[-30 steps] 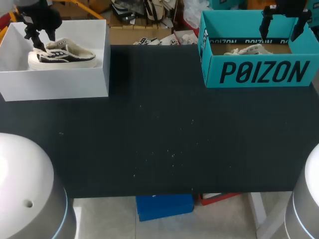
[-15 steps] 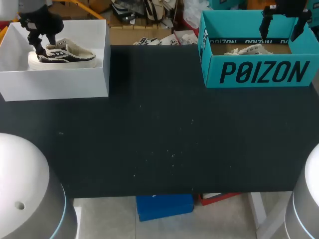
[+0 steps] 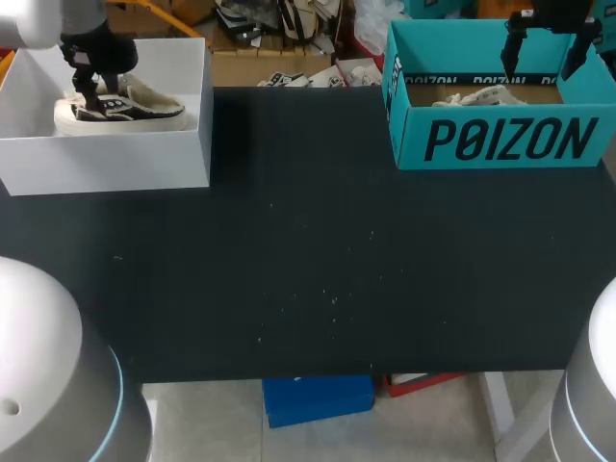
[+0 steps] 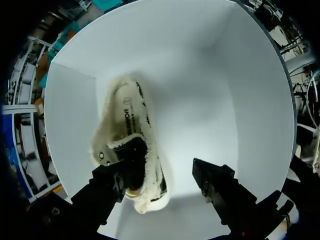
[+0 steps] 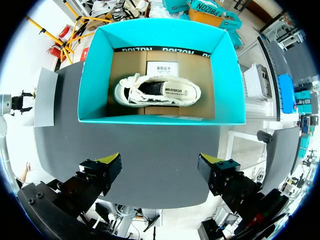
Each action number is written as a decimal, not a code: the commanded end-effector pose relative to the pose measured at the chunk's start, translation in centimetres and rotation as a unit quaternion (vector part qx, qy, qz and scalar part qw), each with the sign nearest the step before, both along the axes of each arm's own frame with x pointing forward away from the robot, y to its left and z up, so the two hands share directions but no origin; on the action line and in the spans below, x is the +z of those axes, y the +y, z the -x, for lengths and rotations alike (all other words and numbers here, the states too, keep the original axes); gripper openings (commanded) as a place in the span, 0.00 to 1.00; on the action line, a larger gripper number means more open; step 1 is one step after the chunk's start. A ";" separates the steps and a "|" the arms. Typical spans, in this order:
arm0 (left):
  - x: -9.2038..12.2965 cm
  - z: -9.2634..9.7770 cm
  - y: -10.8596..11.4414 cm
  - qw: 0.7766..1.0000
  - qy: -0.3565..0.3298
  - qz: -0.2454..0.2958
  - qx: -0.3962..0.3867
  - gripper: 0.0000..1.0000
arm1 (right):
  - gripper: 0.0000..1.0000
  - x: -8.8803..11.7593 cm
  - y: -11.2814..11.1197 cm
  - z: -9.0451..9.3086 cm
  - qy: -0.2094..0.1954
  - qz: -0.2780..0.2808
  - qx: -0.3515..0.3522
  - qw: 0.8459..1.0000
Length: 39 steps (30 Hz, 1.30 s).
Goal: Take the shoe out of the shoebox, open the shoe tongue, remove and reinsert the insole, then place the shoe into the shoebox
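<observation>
Hanging the left pincer low inside the white shoebox, right over the shoe, at the far left corner of the desk. From the wrist, shows the pincer released and spread wide, gripping nothing yet. Has one finger against the near end of the shoe (the darker, laced part, as far as can be made out) and the other apart from it, over bare box floor.

Reads as a straddle for the first step, the lift-out: wide enough to close across the upper, and low enough to bite below the fleecy rim. Finds the shoe upright on its sole, laid along the length of the box and nearer one side wall, leaving room for the free finger to come down beside it.

Parks the right pincer high above the teal shoebox at the far right of the desk. Shows it likewise released, fingers wide and touching nothing. Looks straight down from there on a second shoe, lying on its sole across the cardboard floor inside.

Probably hovers there to stay clear of the left arm, well apart, and of the middle of the desk, the likely spot for the tongue and insole work. Calls next, by this judgement, for a squeeze on the upper before any lift.
</observation>
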<state>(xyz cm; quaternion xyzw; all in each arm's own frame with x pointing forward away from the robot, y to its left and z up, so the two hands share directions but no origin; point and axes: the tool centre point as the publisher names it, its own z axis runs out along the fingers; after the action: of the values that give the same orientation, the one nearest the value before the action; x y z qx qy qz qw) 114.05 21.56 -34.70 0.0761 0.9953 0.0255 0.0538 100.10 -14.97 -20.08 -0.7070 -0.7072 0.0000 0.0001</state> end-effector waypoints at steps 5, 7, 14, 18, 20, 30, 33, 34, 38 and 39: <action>-2.7 -0.2 -0.6 1.000 0.019 -0.003 0.007 0.51 | 1.00 0.0 0.0 0.0 0.000 0.000 0.000 1.000; -3.3 0.0 -0.6 1.000 0.024 -0.003 0.009 0.51 | 1.00 0.0 0.0 0.0 0.000 0.000 0.000 1.000; -4.4 -0.3 -0.5 0.999 0.026 -0.005 0.019 0.49 | 1.00 0.0 0.0 0.0 0.000 0.000 0.000 1.000; -4.7 -0.5 -0.5 0.999 0.023 -0.005 0.025 0.47 | 1.00 0.0 0.0 0.0 0.000 0.000 0.000 1.000; -5.0 -0.6 -0.6 0.999 0.023 -0.005 0.025 0.45 | 1.00 0.0 0.0 0.0 0.000 0.000 0.000 1.000; -6.1 -0.9 -0.9 0.999 0.021 -0.002 0.041 0.23 | 1.00 0.0 0.0 0.0 0.000 0.000 0.000 1.000; -6.3 -0.9 -0.9 0.999 0.020 -0.003 0.046 0.00 | 1.00 0.0 0.0 0.0 0.000 0.000 0.000 1.000; -6.3 -1.0 -0.9 0.999 0.020 -0.003 0.048 0.00 | 1.00 0.0 0.0 0.0 0.000 0.000 0.000 1.000; -6.1 -1.0 -1.0 0.999 0.018 -0.002 0.050 0.00 | 1.00 0.0 0.0 0.0 0.000 0.000 0.000 1.000; -6.0 -1.0 -1.0 0.999 0.017 -0.002 0.050 0.00 | 1.00 0.0 0.0 0.0 0.000 0.000 0.000 1.000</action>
<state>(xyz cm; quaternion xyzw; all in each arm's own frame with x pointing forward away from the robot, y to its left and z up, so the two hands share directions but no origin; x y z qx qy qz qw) 114.97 20.69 -40.56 0.0267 0.9986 0.0266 0.0361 100.10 -14.97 -20.08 -0.7070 -0.7072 0.0001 0.0001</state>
